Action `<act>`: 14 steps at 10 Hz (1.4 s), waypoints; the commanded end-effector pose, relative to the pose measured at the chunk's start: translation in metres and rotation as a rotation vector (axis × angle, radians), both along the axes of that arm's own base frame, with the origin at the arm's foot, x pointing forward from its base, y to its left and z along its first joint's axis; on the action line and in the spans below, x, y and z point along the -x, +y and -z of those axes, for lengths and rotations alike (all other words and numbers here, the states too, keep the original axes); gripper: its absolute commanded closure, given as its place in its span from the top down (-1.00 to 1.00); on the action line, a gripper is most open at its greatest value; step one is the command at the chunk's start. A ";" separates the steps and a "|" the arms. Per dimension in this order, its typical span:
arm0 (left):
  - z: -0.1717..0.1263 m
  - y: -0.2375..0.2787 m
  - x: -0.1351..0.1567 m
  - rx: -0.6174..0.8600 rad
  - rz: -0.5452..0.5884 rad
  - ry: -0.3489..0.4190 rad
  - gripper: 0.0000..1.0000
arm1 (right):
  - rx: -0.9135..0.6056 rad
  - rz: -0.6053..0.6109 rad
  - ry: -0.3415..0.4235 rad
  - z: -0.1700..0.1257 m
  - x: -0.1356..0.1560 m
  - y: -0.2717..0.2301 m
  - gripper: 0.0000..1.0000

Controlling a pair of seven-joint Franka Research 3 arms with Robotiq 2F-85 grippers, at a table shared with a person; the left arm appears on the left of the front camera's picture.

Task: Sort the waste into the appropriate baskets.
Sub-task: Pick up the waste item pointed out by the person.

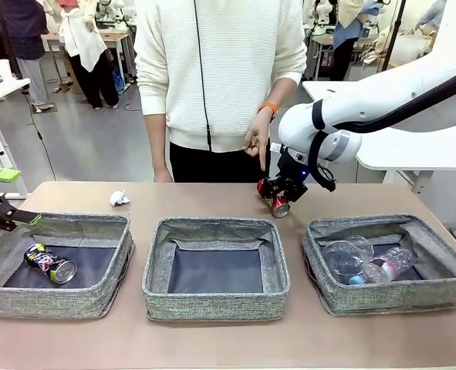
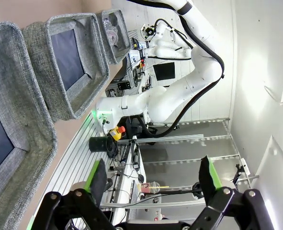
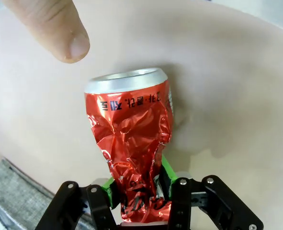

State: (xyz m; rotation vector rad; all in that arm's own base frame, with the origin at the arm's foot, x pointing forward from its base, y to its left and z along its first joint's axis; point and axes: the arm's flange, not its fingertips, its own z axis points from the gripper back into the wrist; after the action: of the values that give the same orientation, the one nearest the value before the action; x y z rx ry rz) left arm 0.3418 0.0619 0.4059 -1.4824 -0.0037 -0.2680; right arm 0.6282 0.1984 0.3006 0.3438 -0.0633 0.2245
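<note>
My right gripper (image 1: pixel 277 194) is shut on the crushed red can (image 1: pixel 280 205), holding it just above the table behind the gap between the middle basket (image 1: pixel 157 266) and the right basket (image 1: pixel 444 266). In the right wrist view the green pads pinch the can (image 3: pixel 131 134) at its crumpled lower end, with the gripper (image 3: pixel 139 187) below. A person's finger (image 3: pixel 60 28) points down beside the can. My left gripper (image 1: pixel 18 197) stands open over the left basket's (image 1: pixel 96 297) far left corner; nothing is between its fingers (image 2: pixel 97 178). A black printed can (image 1: pixel 50 264) lies in the left basket. A paper ball (image 1: pixel 119 198) lies on the table.
The right basket holds a clear cup (image 1: pixel 342 257) and a clear bottle (image 1: pixel 393 264). The middle basket's dark bottom (image 1: pixel 216 270) is bare. The person's hand (image 1: pixel 257 140) hangs just behind my right gripper. The table's front strip lies in front of the baskets.
</note>
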 end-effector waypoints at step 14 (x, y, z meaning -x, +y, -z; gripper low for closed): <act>-0.004 0.002 0.002 -0.001 0.009 0.004 1.00 | -0.130 0.101 -0.041 -0.216 0.255 -0.041 -1.00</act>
State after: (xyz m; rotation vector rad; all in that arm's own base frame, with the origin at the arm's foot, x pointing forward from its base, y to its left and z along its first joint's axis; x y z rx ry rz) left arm 0.3416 0.0621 0.4064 -1.4817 -0.0049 -0.2685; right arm 0.3587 0.1494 0.5435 0.4016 -0.1509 0.1338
